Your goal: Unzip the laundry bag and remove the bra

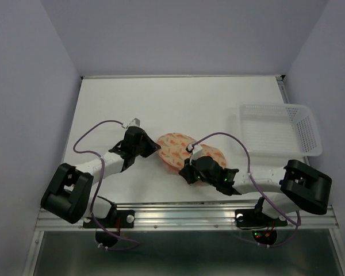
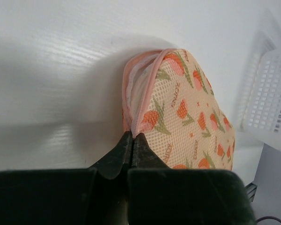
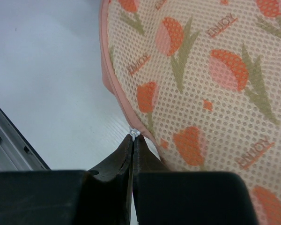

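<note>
The laundry bag [image 1: 175, 148] is a peach-pink mesh pouch with orange tulips, lying on the white table between my two arms. My left gripper [image 2: 132, 135] is shut on the bag's pink zip edge [image 2: 140, 105] at its left end; the zip gapes a little there, with white lining showing. The bag fills the upper right of the right wrist view [image 3: 206, 79]. My right gripper [image 3: 133, 137] is shut on the small white zip pull [image 3: 134, 133] at the bag's near edge. In the top view my left gripper [image 1: 156, 145] and right gripper [image 1: 188, 168] flank the bag. The bra is hidden.
A clear plastic mesh basket [image 1: 276, 129] stands at the right of the table; its corner shows in the left wrist view [image 2: 271, 93]. The table's metal front rail [image 1: 184, 215] runs along the near edge, also at the left in the right wrist view [image 3: 9, 145].
</note>
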Controlling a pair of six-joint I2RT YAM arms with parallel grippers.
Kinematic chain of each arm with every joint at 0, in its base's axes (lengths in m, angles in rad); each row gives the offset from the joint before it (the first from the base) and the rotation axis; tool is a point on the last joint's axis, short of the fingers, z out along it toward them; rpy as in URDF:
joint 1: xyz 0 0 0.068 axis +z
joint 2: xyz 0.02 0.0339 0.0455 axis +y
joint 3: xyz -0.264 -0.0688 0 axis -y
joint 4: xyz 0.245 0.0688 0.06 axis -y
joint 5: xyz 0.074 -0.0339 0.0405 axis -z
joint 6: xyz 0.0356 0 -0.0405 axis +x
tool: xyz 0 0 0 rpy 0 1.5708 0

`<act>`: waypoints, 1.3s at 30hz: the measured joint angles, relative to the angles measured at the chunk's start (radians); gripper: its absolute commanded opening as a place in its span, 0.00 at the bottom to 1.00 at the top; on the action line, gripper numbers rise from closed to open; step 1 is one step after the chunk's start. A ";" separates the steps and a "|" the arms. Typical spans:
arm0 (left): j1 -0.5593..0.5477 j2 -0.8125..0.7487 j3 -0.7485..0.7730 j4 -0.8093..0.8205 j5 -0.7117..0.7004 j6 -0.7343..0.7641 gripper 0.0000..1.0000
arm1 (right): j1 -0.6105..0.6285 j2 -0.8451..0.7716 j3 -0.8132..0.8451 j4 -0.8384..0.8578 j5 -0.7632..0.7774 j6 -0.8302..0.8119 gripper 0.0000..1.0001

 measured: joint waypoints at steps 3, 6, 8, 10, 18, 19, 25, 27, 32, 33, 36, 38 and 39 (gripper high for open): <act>0.018 0.056 0.076 -0.017 0.005 0.034 0.26 | 0.000 0.022 0.010 0.000 -0.008 0.000 0.01; 0.035 0.095 0.153 -0.033 0.008 0.058 0.77 | 0.000 0.099 0.066 0.001 -0.024 0.000 0.01; 0.045 0.093 0.178 -0.029 0.006 0.070 0.96 | 0.000 0.153 0.118 0.000 -0.044 -0.001 0.01; 0.051 0.077 0.181 -0.027 0.005 0.075 0.99 | 0.000 0.193 0.161 0.002 -0.060 -0.005 0.01; 0.055 -0.126 0.019 -0.037 -0.002 0.053 0.95 | 0.001 0.317 0.300 0.022 -0.089 -0.031 0.01; 0.055 -0.159 -0.014 -0.045 -0.002 0.045 0.95 | 0.001 0.323 0.306 0.024 -0.090 -0.032 0.01; 0.055 -0.318 -0.147 -0.087 -0.007 -0.010 0.92 | 0.001 0.358 0.327 0.035 -0.082 -0.038 0.01; 0.055 -0.387 -0.174 -0.111 -0.015 -0.029 0.90 | 0.001 0.380 0.333 0.039 -0.076 -0.039 0.01; 0.055 -0.525 -0.208 -0.166 -0.038 -0.069 0.89 | 0.001 0.410 0.336 0.041 -0.063 -0.038 0.01; 0.055 -0.550 -0.212 -0.180 -0.043 -0.077 0.88 | 0.001 0.412 0.336 0.042 -0.061 -0.038 0.01; 0.055 -0.569 -0.228 -0.183 -0.048 -0.097 0.88 | 0.001 0.415 0.338 0.045 -0.060 -0.037 0.01; 0.055 -0.556 -0.243 -0.175 -0.046 -0.108 0.88 | 0.001 0.415 0.341 0.048 -0.059 -0.037 0.01; 0.055 -0.541 -0.253 -0.168 -0.043 -0.112 0.88 | 0.001 0.415 0.341 0.054 -0.058 -0.037 0.01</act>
